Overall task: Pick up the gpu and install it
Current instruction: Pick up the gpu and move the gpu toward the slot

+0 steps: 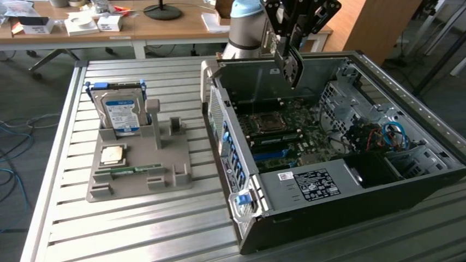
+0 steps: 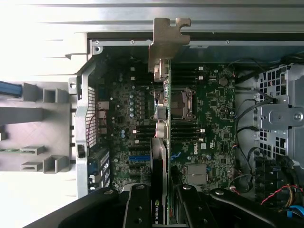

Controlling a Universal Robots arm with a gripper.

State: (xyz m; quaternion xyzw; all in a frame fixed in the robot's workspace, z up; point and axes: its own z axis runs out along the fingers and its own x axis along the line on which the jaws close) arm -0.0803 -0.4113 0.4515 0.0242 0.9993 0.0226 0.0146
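The gpu (image 1: 293,71) was held on edge in the pincer (image 1: 285,50), over the open interior of the computer case (image 1: 350,215). The pincer was clamped on the card, one finger on each face. In the wrist view the gpu (image 2: 159,156) was seen edge-on between the fingers (image 2: 137,209), its silver bracket (image 2: 167,42) toward the case wall, above the motherboard (image 2: 213,109). The slatted metal tabletop (image 1: 145,229) was noted to carry the case and, at the exterior view's left, a grey fixture (image 1: 138,183). A hard drive (image 1: 120,112) was stood upright in the fixture. A processor chip (image 1: 113,154) and a RAM stick (image 1: 135,170) were laid on it.
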